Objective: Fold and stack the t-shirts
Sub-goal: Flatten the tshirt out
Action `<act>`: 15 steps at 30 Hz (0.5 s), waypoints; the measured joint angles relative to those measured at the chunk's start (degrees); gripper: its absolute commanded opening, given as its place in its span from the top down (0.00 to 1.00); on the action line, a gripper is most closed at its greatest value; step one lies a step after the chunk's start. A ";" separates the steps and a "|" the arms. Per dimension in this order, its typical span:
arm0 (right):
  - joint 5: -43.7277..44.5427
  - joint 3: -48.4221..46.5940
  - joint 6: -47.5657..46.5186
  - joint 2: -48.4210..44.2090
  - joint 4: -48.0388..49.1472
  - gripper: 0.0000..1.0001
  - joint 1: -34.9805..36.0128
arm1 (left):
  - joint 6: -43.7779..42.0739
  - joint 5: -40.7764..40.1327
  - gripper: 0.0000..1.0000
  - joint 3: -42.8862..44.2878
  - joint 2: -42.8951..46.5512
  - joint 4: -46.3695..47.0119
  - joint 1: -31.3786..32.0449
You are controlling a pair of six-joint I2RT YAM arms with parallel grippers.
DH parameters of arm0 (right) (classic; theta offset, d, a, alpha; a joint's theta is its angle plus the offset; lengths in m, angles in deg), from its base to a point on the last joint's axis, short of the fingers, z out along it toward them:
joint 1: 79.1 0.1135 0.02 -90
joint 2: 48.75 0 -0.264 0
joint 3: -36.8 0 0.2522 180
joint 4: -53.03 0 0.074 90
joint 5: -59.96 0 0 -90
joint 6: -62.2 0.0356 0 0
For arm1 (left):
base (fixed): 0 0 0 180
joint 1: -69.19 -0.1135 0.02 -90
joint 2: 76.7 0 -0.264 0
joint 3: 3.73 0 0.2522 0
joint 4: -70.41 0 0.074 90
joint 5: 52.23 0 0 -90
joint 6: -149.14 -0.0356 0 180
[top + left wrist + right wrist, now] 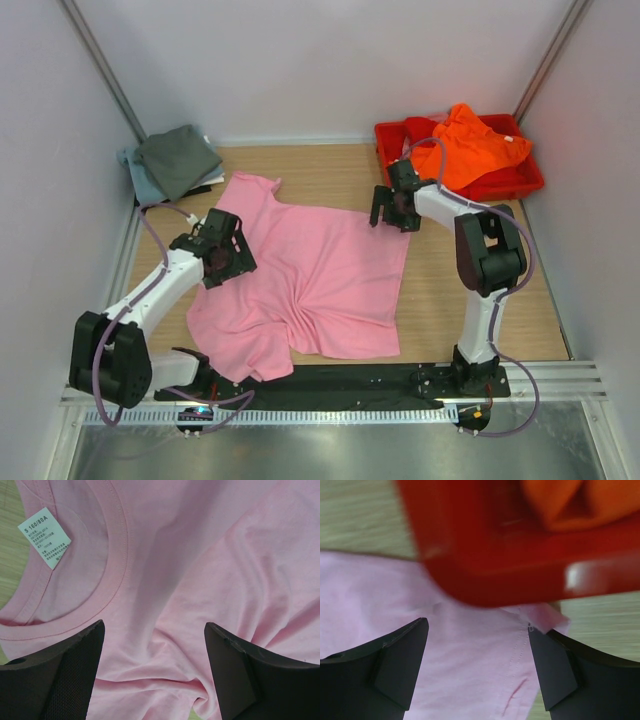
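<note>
A: How far along are we?

B: Roughly halfway, I'd judge. The dark grey t-shirt sits folded on the blue-grey t-shirt at the far left of the desk. The pink t-shirt lies spread and rumpled, and the orange t-shirt is heaped in the red tray.

A: And the tools?

B: The left tool gapes wide and empty over the pink collar. The right tool, also wide and empty, hovers at the pink shirt's far right corner, beside the tray

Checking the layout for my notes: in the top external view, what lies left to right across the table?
Folded dark grey t-shirt on a pale blue-grey one → left pincer → spread light pink t-shirt → right pincer → red plastic tray holding the crumpled bright orange t-shirt.
</note>
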 measured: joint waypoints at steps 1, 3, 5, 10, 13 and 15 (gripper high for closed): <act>0.55 -0.72 -0.55 1.16 -0.11 0.12 -1.57 | -0.07 0.04 0.19 0.00 -0.11 0.24 -0.04; 2.03 -2.16 -1.73 2.08 -0.22 0.12 -4.15 | -0.33 0.09 0.19 0.00 -0.35 0.52 -0.07; 3.39 -2.47 -2.84 2.80 -0.26 0.14 -6.27 | -0.68 0.11 0.19 0.00 -0.59 0.61 -0.07; 4.94 -2.64 -4.90 2.54 -2.08 0.15 -8.24 | -1.03 0.13 0.20 0.00 -0.72 0.59 -0.07; 4.98 -1.20 -4.92 -0.24 -2.56 0.15 -7.96 | -1.05 0.11 0.19 0.22 -0.72 0.31 -0.07; 5.05 0.33 -4.61 -4.57 -3.67 0.14 -6.78 | -1.05 -0.24 0.16 0.68 -0.66 0.00 -0.07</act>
